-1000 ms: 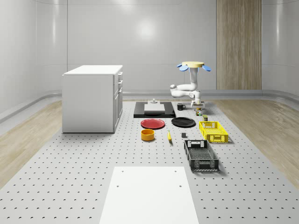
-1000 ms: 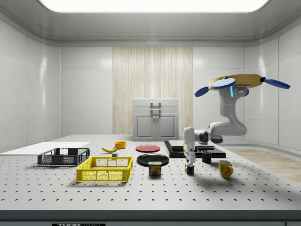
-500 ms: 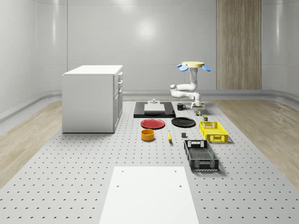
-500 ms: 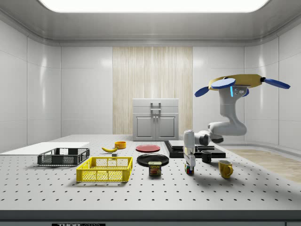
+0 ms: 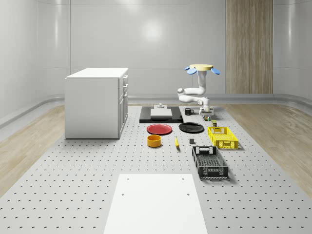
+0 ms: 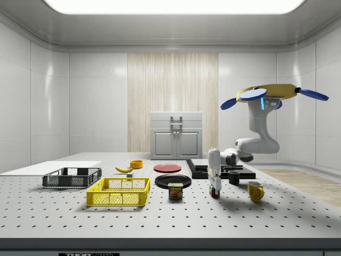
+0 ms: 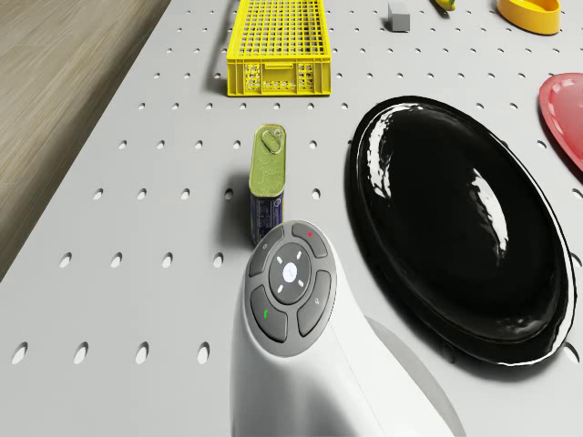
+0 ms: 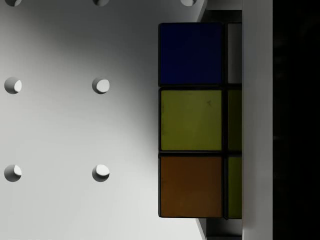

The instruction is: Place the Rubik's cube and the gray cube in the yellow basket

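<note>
The gripper (image 6: 214,188) points straight down at the Rubik's cube (image 6: 214,192) on the surface (image 6: 266,213); whether it pinches the cube I cannot tell. In the side view the yellow basket (image 6: 119,192) lies at the cube's nine o'clock, past a tin can (image 6: 175,191). The drone (image 6: 272,95) hovers above, toward two o'clock.

Matt grey perforated table top (image 7: 137,137) with regular round holes. Glossy round black plate (image 7: 465,218) bearing bright reflections. Yellow plastic lattice basket (image 7: 275,45), matt. Smooth glossy white plastic arm housing (image 7: 301,382) with grey buttons. Metal-lidded tin can (image 7: 268,177) with printed label. Rubik's cube (image 8: 192,120) with flat coloured stickers on black plastic.
</note>
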